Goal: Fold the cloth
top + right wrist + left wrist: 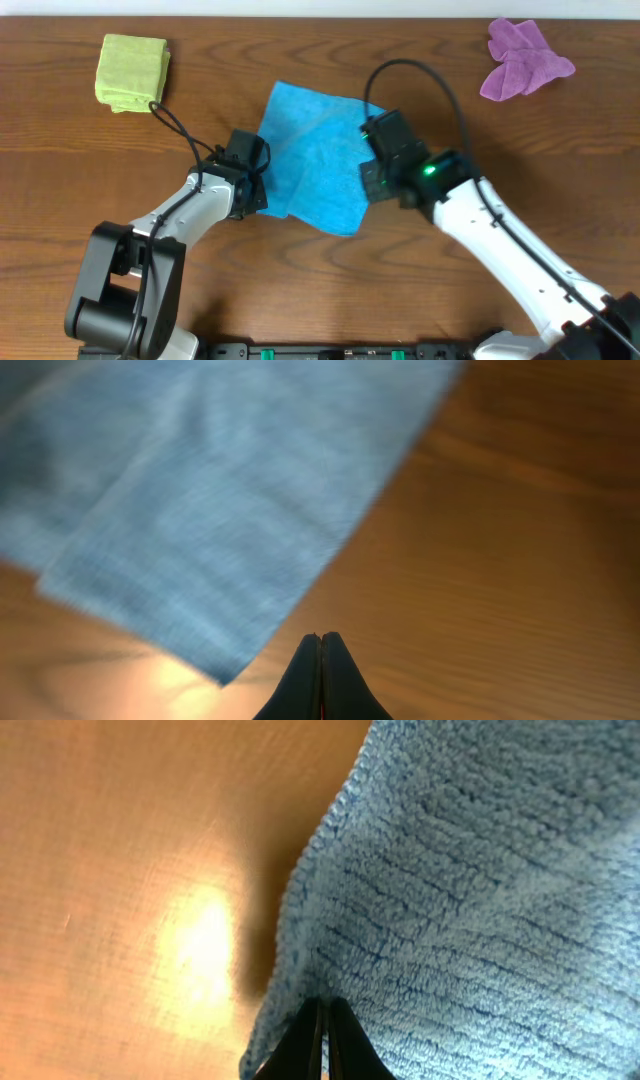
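Note:
A blue cloth (315, 155) lies partly folded in the middle of the wooden table. My left gripper (258, 195) is at its lower left edge and is shut on the blue cloth's hem (480, 900), with the fingertips (323, 1005) pinched into the fabric. My right gripper (372, 185) is by the cloth's right edge. In the right wrist view its jaws (321, 638) are shut and empty over bare wood, with the cloth (220, 490) and its corner just ahead and to the left.
A folded yellow-green cloth (132, 70) lies at the back left. A crumpled purple cloth (522, 55) lies at the back right. Bare wood surrounds the blue cloth.

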Robot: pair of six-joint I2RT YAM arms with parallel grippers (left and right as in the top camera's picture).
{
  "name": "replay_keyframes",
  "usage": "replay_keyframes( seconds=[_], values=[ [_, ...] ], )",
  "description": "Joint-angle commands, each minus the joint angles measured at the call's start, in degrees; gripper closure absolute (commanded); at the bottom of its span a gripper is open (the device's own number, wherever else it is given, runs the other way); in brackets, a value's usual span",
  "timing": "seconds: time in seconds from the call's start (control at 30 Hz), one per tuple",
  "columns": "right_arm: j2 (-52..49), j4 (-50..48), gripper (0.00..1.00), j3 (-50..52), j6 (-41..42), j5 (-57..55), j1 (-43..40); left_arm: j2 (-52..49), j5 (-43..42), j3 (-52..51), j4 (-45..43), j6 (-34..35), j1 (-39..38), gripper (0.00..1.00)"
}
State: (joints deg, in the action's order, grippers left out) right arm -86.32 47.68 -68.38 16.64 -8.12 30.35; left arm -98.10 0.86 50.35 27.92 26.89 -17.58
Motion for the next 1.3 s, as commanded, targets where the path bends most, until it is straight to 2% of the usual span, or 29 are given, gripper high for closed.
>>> replay_keyframes(
  seconds=[0.0,0.23,0.53,0.8,0.97,1.17,1.27],
  values=[
    [0.98,0.07,0.99,0.63,-4.68,2.49,-4.9,-4.52,-1.49,-4.57,5.6,4.35,-0.13,0.94],
    [0.98,0.04,0.98,0.63,-6.51,7.37,-10.56,-4.52,-5.44,-4.57,9.57,7.08,-2.38,0.94],
    [0.98,0.81,0.99,0.63,-7.98,9.03,-13.81,-4.52,-3.61,-4.55,9.25,14.6,-13.49,0.94],
    [1.01,1.84,0.99,0.63,-7.96,11.5,-15.37,-4.09,-0.59,-4.46,9.27,15.32,-13.38,0.94],
    [2.67,2.95,0.98,0.57,-7.89,16.15,-15.43,4.24,2.14,-2.51,12.37,12.7,-10.88,0.94],
    [10.64,5.92,0.98,0.55,-7.28,16.15,-15.43,17.11,5.77,-2.34,14.19,12.11,-10.82,0.94],
    [13.31,8.31,0.89,0.57,-6.4,20.15,-15.43,21.75,5.7,-2.32,14.4,10.8,-10.82,0.77]
  ],
)
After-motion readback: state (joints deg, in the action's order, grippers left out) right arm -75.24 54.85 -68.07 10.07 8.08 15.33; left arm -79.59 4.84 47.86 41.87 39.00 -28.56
